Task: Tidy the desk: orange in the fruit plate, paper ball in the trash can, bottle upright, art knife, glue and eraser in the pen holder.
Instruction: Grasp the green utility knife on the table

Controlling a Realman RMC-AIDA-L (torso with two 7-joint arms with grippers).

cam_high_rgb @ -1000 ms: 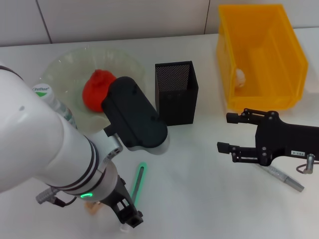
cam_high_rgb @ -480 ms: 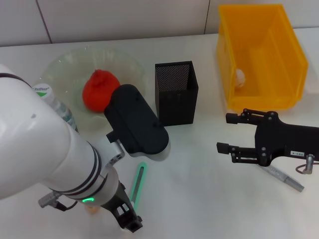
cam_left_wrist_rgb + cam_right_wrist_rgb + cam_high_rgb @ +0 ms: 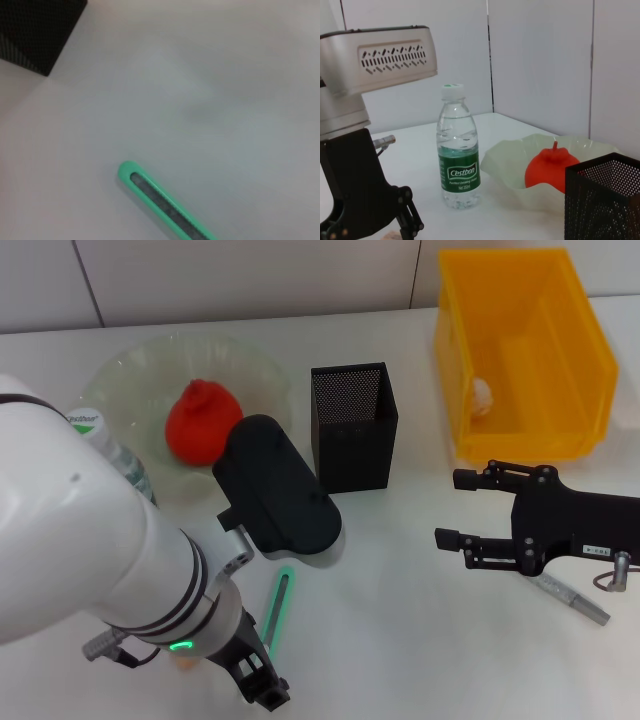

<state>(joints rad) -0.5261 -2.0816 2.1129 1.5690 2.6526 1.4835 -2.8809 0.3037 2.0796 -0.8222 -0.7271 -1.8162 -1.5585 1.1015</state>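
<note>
Desk [image 3: 400, 570] white, glossy; pale panelled wall [image 3: 540, 60], perhaps tiled, behind.

Pen holder [image 3: 353, 426], centre: black perforated metal mesh, matt. Fruit plate [image 3: 120, 380], upper left: translucent pale-green plastic or glass, glossy, wavy rim. Orange [image 3: 203, 421] in plate: smooth, slightly shiny skin. Bottle [image 3: 458, 146]: clear plastic, glossy green label, white cap. Trash can [image 3: 520, 350], upper right: yellow plastic, smooth. Art knife [image 3: 162, 203], lower centre: green plastic body, smooth. Table [image 3: 400, 640]: white, smooth, matt.
</note>
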